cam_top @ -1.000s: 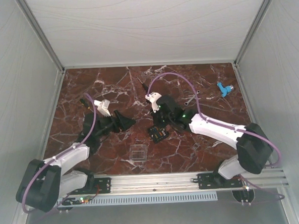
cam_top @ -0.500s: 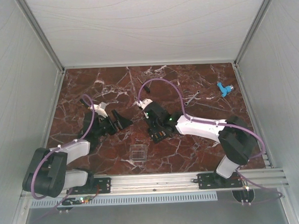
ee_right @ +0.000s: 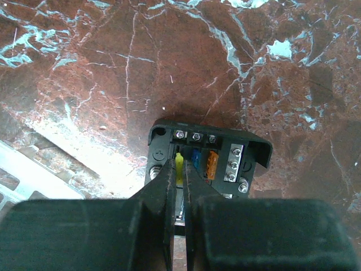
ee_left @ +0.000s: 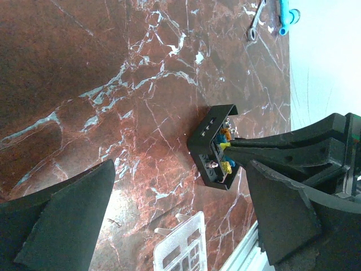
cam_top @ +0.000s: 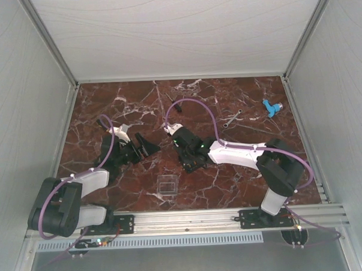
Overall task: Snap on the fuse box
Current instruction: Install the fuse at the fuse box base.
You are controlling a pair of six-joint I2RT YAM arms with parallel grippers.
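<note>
1. At the tips of the right gripper (ee_right: 179, 170) sits the small square black plastic fuse box (ee_right: 210, 148). It lies open face up on the dark red marble table (ee_right: 84, 68).
2. Its jaws are pressed together. Their tips dip into the box at a yellow fuse (ee_right: 179, 161), with a blue fuse (ee_right: 196, 160) and an orange fuse (ee_right: 211, 164) just beside them. I cannot tell whether they pinch the yellow one.
3. On the left gripper (cam_top: 149, 144) the jaws stand wide apart and hold nothing. The fuse box lies ahead of the gap, apart from both jaws.
4. Nearer those jaws, a clear colourless square plastic lid (ee_left: 181, 251) lies flat, untouched.
5. Well beyond them lie a silver metal wrench (ee_left: 256, 21) and a blue plastic fitting (ee_left: 287, 16).
</note>
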